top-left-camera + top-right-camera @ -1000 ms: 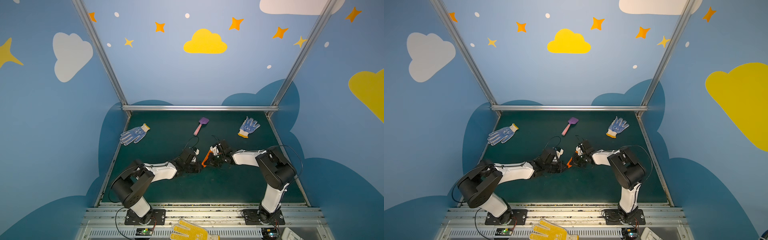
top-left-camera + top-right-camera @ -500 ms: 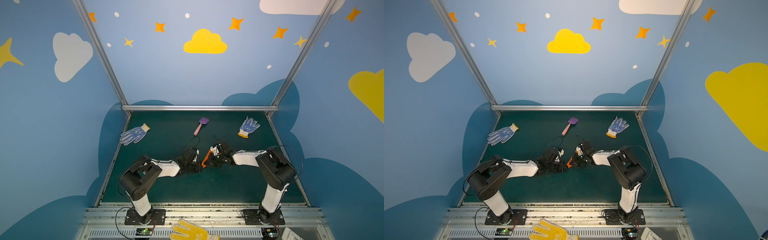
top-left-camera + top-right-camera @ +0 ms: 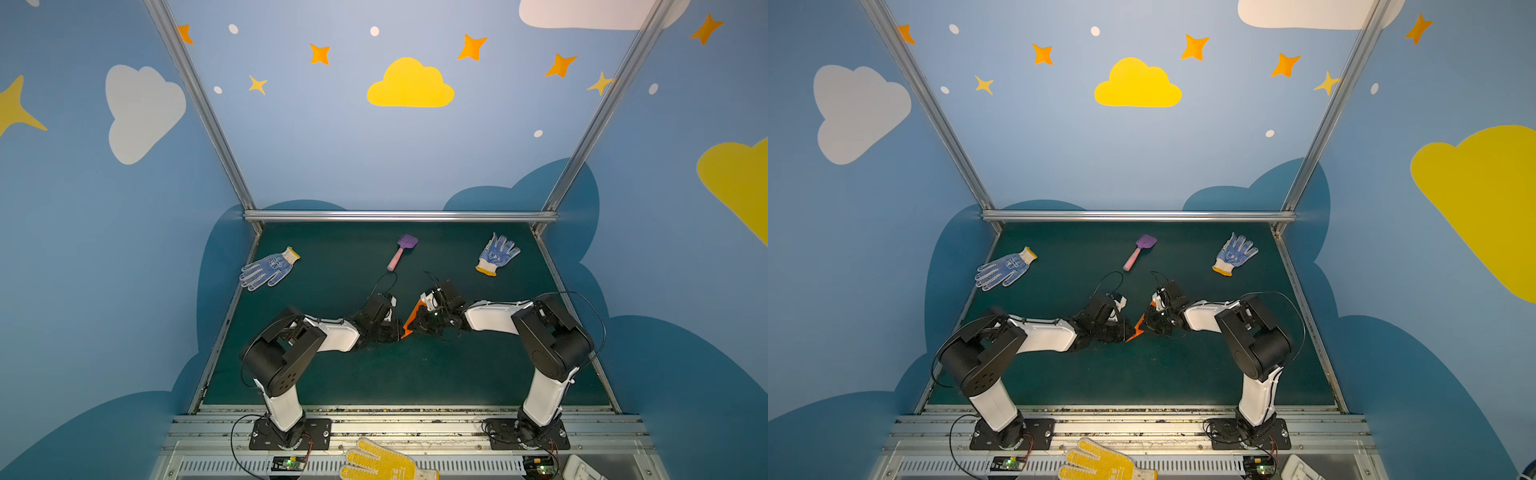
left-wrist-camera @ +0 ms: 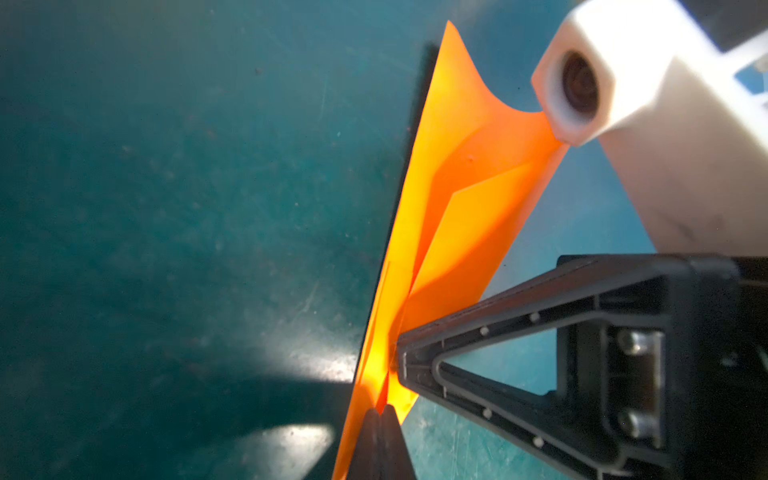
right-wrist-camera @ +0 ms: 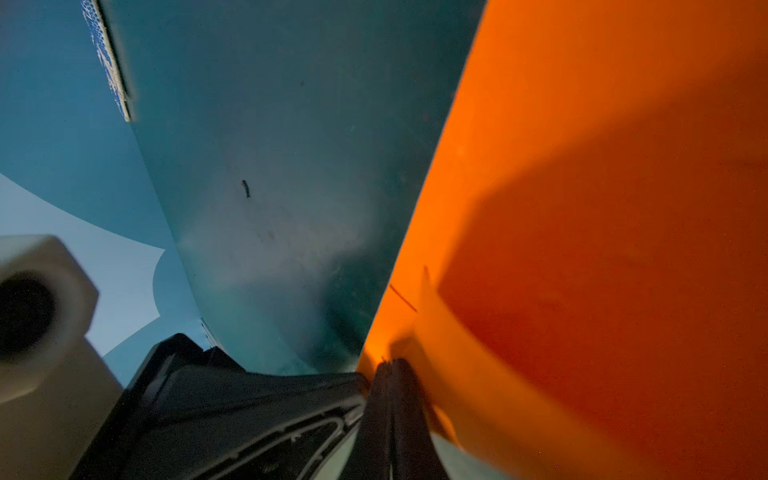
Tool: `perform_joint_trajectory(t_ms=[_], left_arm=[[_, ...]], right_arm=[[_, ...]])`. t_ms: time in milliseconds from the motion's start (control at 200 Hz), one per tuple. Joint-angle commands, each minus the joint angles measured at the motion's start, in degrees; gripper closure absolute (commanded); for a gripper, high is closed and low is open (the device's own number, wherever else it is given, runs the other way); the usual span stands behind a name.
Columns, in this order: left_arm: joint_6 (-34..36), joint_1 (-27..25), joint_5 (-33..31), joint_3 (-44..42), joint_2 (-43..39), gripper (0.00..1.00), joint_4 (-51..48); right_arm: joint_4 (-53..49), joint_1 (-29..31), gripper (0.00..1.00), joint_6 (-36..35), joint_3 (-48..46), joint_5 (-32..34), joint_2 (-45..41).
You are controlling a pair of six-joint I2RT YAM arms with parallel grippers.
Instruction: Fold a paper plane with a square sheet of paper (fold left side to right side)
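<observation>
The square sheet of paper [image 3: 412, 316] [image 3: 1139, 325] is bright orange, folded and creased, and stands on edge over the middle of the green mat between the two grippers. In the left wrist view the sheet of paper [image 4: 457, 199] fans out from the tips as layered flaps. My left gripper [image 3: 398, 332] [image 4: 380, 411] is shut on the paper's lower corner. My right gripper [image 3: 417, 322] [image 5: 390, 365] is shut on the same paper [image 5: 602, 208] from the opposite side, its fingertips [image 4: 405, 359] almost touching the left ones. No finished paper plane shape shows.
A purple-headed pink spatula [image 3: 400, 251] lies behind the grippers. Blue-dotted gloves lie at the far left [image 3: 268, 269] and far right [image 3: 496, 255]. A yellow glove [image 3: 380, 461] rests on the front rail. Metal frame edges [image 3: 399, 216] bound the mat [image 3: 395, 374].
The left arm's elbow has swung inward and up. Both grippers and the paper have stayed almost where they were.
</observation>
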Motion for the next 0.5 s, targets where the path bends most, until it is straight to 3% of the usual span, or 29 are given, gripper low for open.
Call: perform_joint_trajectory(t_ms=[0, 210, 496], left_arm=[[1.0, 0.2, -0.5, -1.6, 1.8, 0.97, -1.7], [1.6, 0.2, -0.5, -1.9, 1.8, 0.97, -2.3], [2.0, 0.1, -0.4, -1.9, 1.9, 0.97, -2.4]], right_arm=[[-4.5, 0.1, 1.00, -2.9, -0.1, 3.2, -0.8], [-7.6, 0.2, 1.00, -7.9, 2.5, 4.0, -3.9], [-8.2, 1.3, 1.00, -8.6, 3.1, 3.6, -2.7]])
